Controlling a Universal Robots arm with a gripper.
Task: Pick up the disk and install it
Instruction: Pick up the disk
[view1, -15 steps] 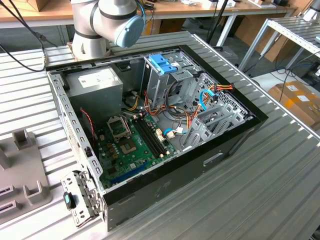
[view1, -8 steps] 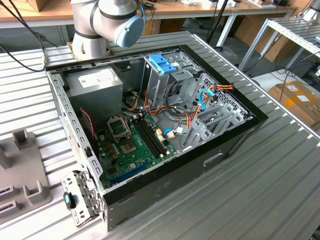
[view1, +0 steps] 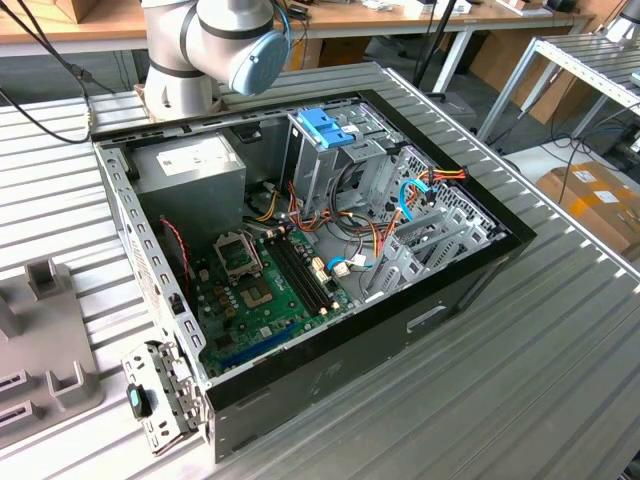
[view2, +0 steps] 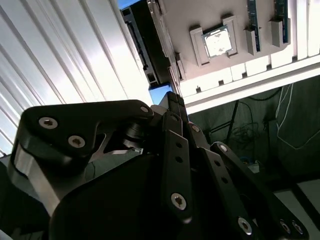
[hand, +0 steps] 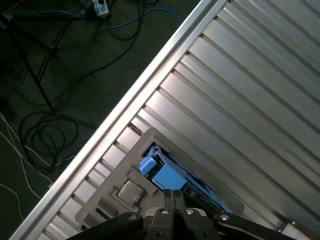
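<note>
Disk (hand: 167, 176) entry; ribbed metal surface (hand: 240, 100) lies beneath the hand (hand: 174, 195); grey slotted tray (hand: 120, 167) rests on it; disk stands on edge in the tray, just ahead of the hand, likely so its flat faces offer a pinch; hand closed, holding nothing.

The tabletop (view1: 560, 380) is silver with long stripes. The computer case (view1: 440, 310) is black, its board (view1: 260, 290) green. The disk (hand: 163, 175) has blue sides. The gripper (hand: 173, 196) is black.
</note>
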